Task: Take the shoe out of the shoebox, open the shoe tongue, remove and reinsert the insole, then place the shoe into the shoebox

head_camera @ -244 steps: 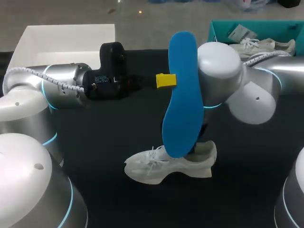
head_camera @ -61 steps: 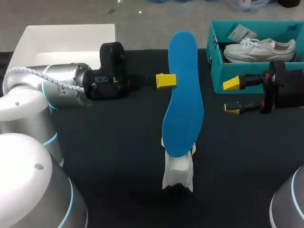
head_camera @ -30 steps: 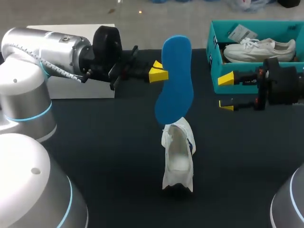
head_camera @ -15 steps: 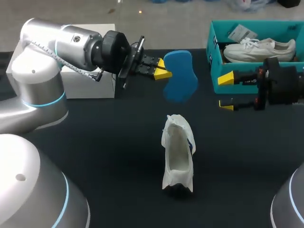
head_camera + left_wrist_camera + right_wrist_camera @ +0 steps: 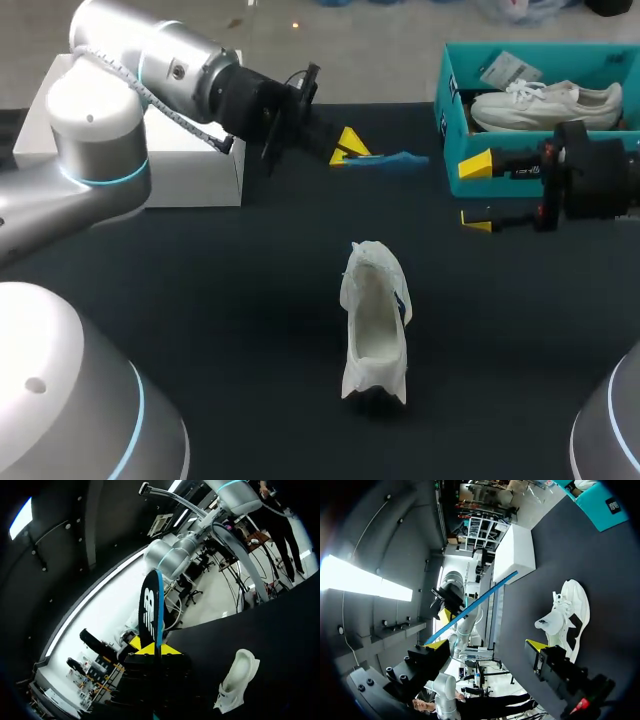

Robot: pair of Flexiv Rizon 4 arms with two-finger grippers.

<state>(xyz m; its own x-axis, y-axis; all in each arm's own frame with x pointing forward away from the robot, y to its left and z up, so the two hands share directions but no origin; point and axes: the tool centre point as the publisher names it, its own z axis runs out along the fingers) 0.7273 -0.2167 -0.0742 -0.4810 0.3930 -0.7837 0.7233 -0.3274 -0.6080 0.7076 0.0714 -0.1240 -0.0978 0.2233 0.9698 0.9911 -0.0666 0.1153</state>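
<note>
Light, bendy insole [image 5: 398, 158] is clamped by L jaws, 12 o'clock of shoe [image 5: 375, 325]; grip nr heel end is judged safest. R jaws are held apart.

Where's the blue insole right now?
In the head view the flat blue foam insole is held roughly upright in the left gripper, at the far middle, beside the teal shoebox and beyond the lone white shoe.

White shoe [image 5: 375, 330] upright, blue insole [image 5: 400, 158] roughly upright

text: none legible | insole [image 5: 150, 611] black top face: white logo mark
</note>
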